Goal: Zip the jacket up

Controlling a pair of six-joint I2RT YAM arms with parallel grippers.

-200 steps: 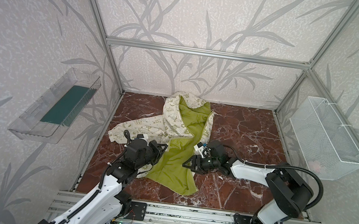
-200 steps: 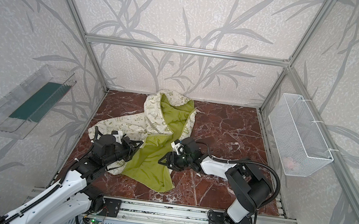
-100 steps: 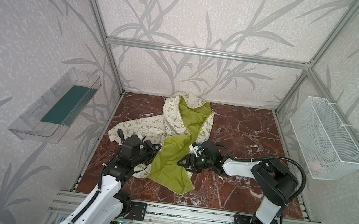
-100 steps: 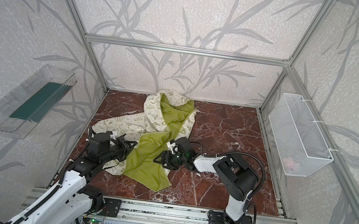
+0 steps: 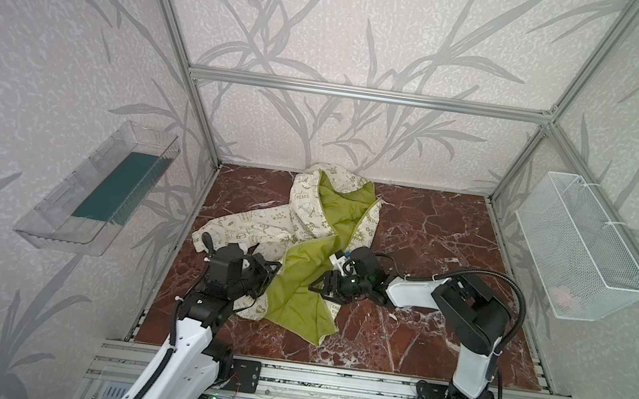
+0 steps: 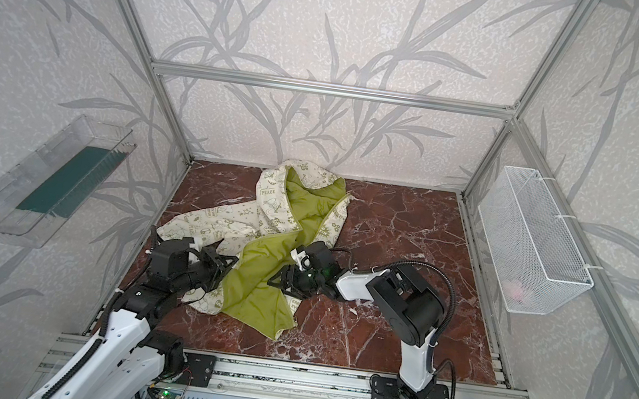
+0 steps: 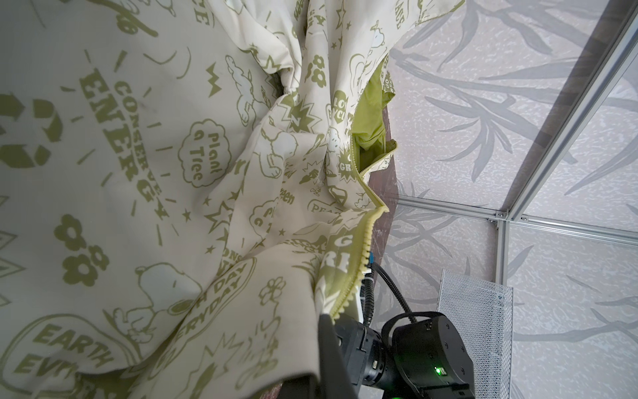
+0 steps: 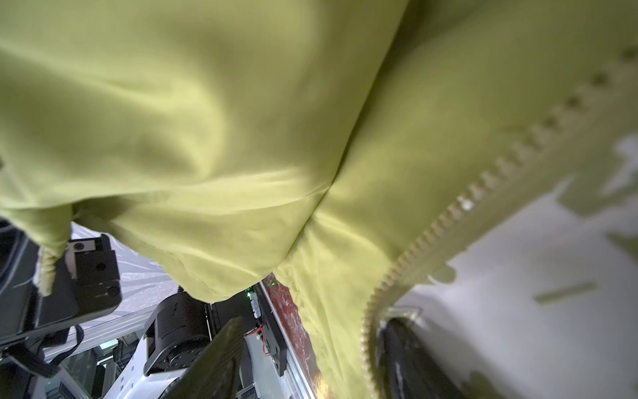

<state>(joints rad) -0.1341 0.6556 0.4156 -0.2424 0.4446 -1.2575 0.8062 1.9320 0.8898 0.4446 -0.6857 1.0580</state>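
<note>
Top views are both showing one jacket, two arms each carrying one gripper, one clear tray hanging on the left wall and one white wire basket hanging on the right wall. The jacket is lying crumpled and unzipped on the red-brown marble floor, left of the middle. Its hood is pointing toward the back wall and a cream part is spreading out to the left. The outside is showing cream cloth printed with olive-green cartoons, flowers and words such as PEACE. The plain lime-green lining is lying face up between the two grippers. The left gripper is clenched and holding up the jacket's front edge, where cream is meeting green. The right gripper is resting at the opposite edge of the lining with its jaws standing apart. In the right wrist view its two fingers are straddling one row of zipper teeth without pinching it. In the left wrist view an olive-green row of teeth is running along a free cloth edge, joined to nothing
</note>
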